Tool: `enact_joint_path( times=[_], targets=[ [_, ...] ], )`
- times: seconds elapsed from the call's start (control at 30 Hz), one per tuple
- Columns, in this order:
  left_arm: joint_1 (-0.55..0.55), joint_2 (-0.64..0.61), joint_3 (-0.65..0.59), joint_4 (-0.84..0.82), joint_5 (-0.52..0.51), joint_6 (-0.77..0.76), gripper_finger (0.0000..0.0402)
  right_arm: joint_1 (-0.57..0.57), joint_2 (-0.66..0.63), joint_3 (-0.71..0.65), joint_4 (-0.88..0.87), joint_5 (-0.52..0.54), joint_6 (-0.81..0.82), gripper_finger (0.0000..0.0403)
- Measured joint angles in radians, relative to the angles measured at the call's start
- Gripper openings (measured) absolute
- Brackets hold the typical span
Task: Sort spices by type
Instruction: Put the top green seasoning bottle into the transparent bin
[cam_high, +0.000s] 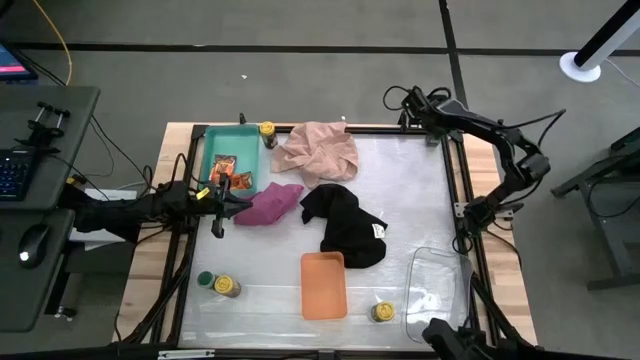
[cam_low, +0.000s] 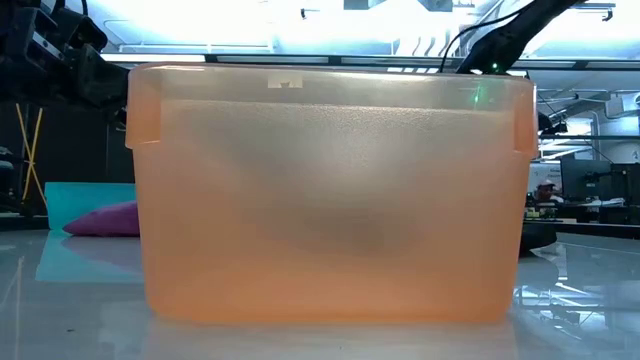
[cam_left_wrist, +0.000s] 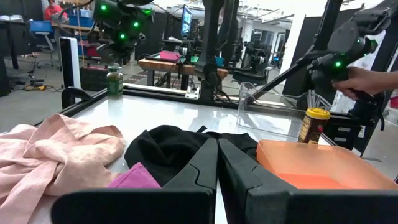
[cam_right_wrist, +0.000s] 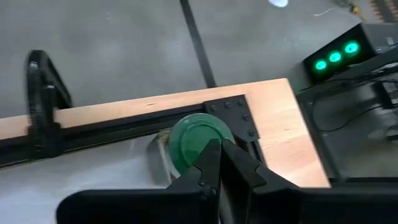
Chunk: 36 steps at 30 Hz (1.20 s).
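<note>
Looking down from above, the left hand (cam_high: 218, 205) sits clenched and empty beside the teal tray (cam_high: 209, 150) holding the orange-red packets (cam_high: 229, 172), while the right wrist camera shows the right hand (cam_right_wrist: 219, 163), also clenched, directly over a green-lidded jar (cam_right_wrist: 198, 140) at the table's (cam_right_wrist: 273, 118) corner.

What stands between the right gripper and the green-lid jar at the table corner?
Nothing visible. The right gripper hangs directly above the green-lid jar at the corner of the table, fingers shut, with no object between them.
</note>
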Motion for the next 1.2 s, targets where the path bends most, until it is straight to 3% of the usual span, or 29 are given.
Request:
enact_joint_path(
  times=[0.4,0.77,1.2],
  targets=[
    [0.0,0.0,0.0,0.0,0.0,0.0,0.0001,0.002,0.05,0.006,-0.037,0.039,-0.004,0.0001],
    [0.0,0.0,0.0,0.0,0.0,0.0,0.0001,-0.001,0.047,0.008,0.016,-0.077,-0.165,0.0],
    [0.0,0.0,0.0,0.0,0.0,0.0,0.0001,0.092,0.045,0.01,-0.03,-0.15,-0.232,0.0]
  ],
)
